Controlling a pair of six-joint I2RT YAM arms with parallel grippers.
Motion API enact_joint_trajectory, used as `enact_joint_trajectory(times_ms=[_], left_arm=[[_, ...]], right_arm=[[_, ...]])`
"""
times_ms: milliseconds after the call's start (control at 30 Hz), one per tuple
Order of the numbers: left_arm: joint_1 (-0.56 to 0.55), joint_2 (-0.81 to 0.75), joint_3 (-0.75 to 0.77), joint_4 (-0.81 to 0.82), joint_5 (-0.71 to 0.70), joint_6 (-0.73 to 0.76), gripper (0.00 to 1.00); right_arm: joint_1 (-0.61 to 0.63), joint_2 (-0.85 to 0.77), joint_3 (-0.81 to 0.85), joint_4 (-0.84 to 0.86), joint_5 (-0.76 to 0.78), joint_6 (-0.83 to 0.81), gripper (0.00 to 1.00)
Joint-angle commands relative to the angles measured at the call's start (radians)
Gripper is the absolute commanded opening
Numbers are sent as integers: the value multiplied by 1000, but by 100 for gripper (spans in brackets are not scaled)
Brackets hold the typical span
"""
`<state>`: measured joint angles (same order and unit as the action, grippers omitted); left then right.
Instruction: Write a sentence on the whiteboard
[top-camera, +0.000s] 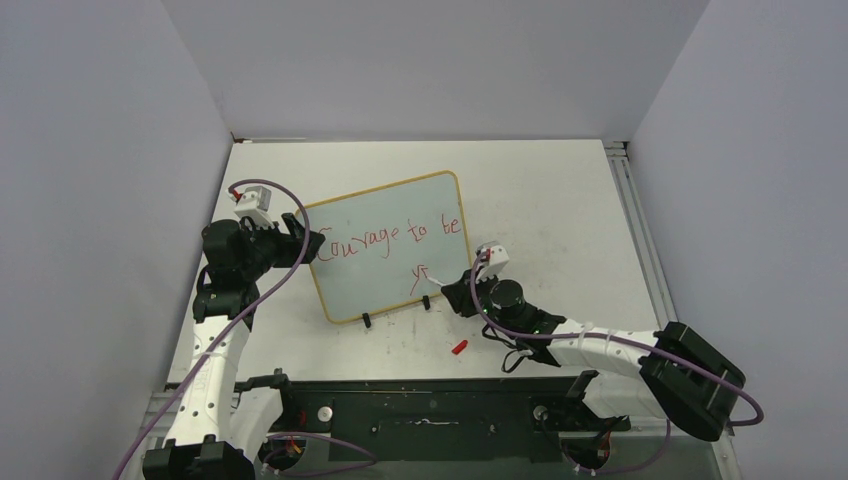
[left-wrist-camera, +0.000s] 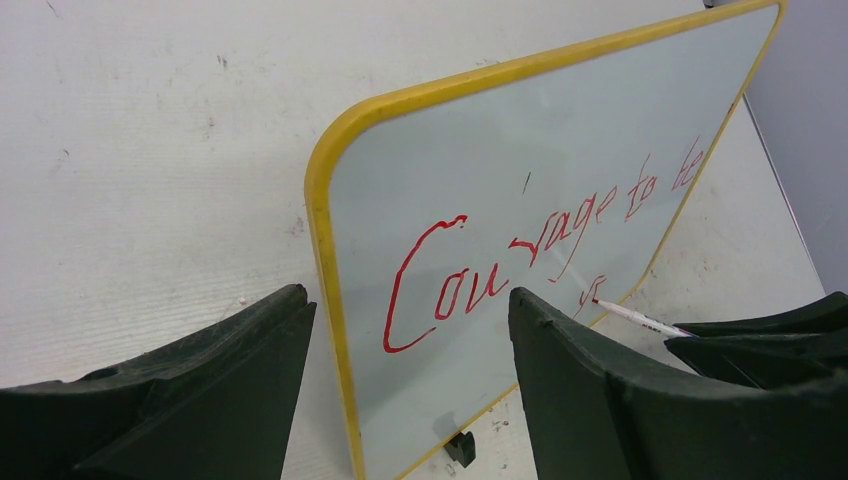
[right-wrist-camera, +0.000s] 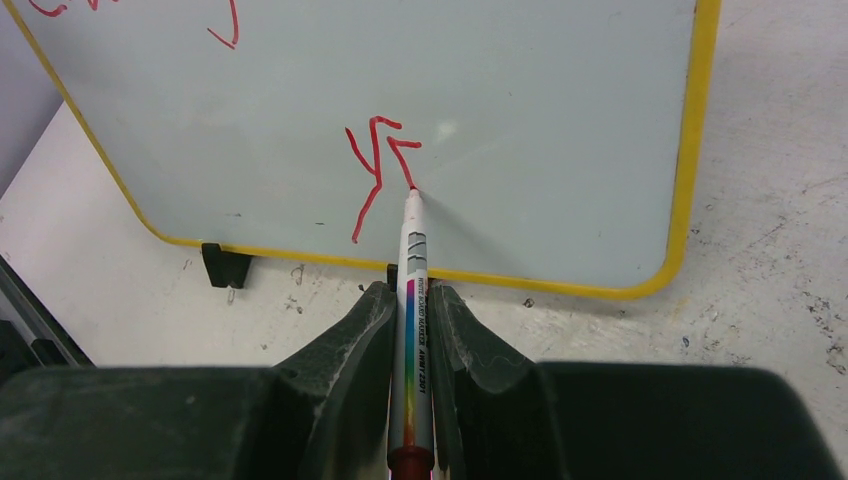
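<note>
The whiteboard (top-camera: 372, 288), yellow-framed on two black clip feet, stands tilted at the table's middle. The sentence (top-camera: 390, 238) in red reads "Courage to be" on the top line, with a "y" and a short stroke below it (right-wrist-camera: 375, 165). My right gripper (right-wrist-camera: 410, 292) is shut on a white marker (right-wrist-camera: 413, 300). The marker's red tip touches the board face (right-wrist-camera: 520, 90) just right of the "y". My left gripper (left-wrist-camera: 410, 320) is open, its fingers (left-wrist-camera: 250, 340) apart on either side of the board's left edge (left-wrist-camera: 322, 250). The marker also shows in the left wrist view (left-wrist-camera: 640, 318).
A red marker cap (top-camera: 459, 347) lies on the tabletop in front of the board, by my right arm. Grey walls close in left, back and right. A black rail (top-camera: 430, 415) runs along the near edge.
</note>
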<state>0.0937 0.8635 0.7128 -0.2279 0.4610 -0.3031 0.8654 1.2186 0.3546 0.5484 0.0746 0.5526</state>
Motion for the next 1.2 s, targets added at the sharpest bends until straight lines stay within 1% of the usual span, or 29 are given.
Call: enact_joint_trajectory(times_ms=[0,300,567,800,1000,1167], left_arm=[[7,-6,23,32,13,4,70],[7,-6,23,32,13,4,70],[7,-9,24,30,12,5,70],[7,-9,23,31,14,4,70],[7,-11,23,33,13,4,70],[7,-9,22,33,17,2,70]], right_arm=[[6,-37,-3,6,44,3,5],[1,-38,45,22,79,-13,5],[-1,-15,82,37,72,-26,5],[1,-6,84,26,54,-23,5],[27,-84,90,-29,58,-32,5],[13,-120,69,-47,55,-27,5]])
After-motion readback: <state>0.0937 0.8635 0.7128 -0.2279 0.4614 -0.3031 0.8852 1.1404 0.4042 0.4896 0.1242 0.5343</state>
